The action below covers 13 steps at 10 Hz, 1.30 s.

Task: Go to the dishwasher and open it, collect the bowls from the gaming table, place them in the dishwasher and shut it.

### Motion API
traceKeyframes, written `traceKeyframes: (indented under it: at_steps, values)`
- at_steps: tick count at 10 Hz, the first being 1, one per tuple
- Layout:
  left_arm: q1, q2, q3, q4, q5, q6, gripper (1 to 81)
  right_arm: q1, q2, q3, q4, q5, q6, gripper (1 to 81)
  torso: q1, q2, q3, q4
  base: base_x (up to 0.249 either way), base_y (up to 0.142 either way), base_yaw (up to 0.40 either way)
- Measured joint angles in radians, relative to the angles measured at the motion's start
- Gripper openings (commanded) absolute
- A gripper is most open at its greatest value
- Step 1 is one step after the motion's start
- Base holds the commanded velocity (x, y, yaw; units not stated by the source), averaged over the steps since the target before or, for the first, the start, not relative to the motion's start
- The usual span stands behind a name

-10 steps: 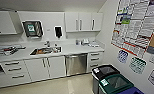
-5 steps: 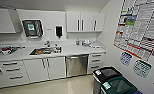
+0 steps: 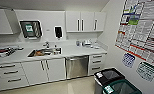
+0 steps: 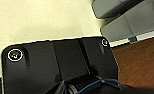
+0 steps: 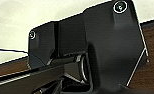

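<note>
The dishwasher (image 3: 77,67) is a brushed steel front under the white counter (image 3: 75,51), seen in the head view. Its door is shut, and the bar handle runs across the top. It sits between white cabinet doors (image 3: 49,70) and a stack of drawers (image 3: 96,64). The bowls and the gaming table are out of view. In the left wrist view, the robot's dark plate hangs over a pale floor (image 4: 43,20) and a brown floor strip (image 4: 140,62).
A sink (image 3: 44,52) with a tap is set in the counter left of the dishwasher. A black bin (image 3: 109,78) and a green-rimmed bin (image 3: 121,88) stand on the floor at the right wall. Posters (image 3: 143,27) cover that wall. Grey boxes (image 4: 128,20) stand near the left arm.
The whole head picture has shifted slightly. The camera has come a little nearer to the counter and the bins. The dishwasher door has stayed shut.
</note>
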Motion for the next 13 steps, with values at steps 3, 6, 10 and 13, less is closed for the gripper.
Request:
traceKeyframes:
  at_steps: [3,6,10,13]
  values:
    - [0.000,0.000,-0.004,0.000,0.002,0.000,81.1,-0.005,0.007,0.006,0.000,-0.002,0.000,81.1,0.000,0.000,0.000,0.000,0.138,0.000,0.000]
    - [-0.001,-0.001,-0.003,0.000,0.001,0.000,81.1,-0.005,0.001,0.005,0.000,-0.002,0.000,81.1,0.000,0.000,0.000,0.000,0.136,0.000,0.000]
    - [-0.001,-0.001,-0.004,0.000,0.001,0.000,81.1,-0.005,0.001,0.005,0.000,-0.002,0.000,81.1,0.000,0.000,0.000,0.000,0.107,0.000,0.000]
    - [0.000,-0.002,-0.004,0.000,0.002,0.000,81.1,-0.005,0.001,0.005,0.000,-0.003,0.000,81.1,0.000,0.000,0.000,0.000,0.091,0.000,0.000]
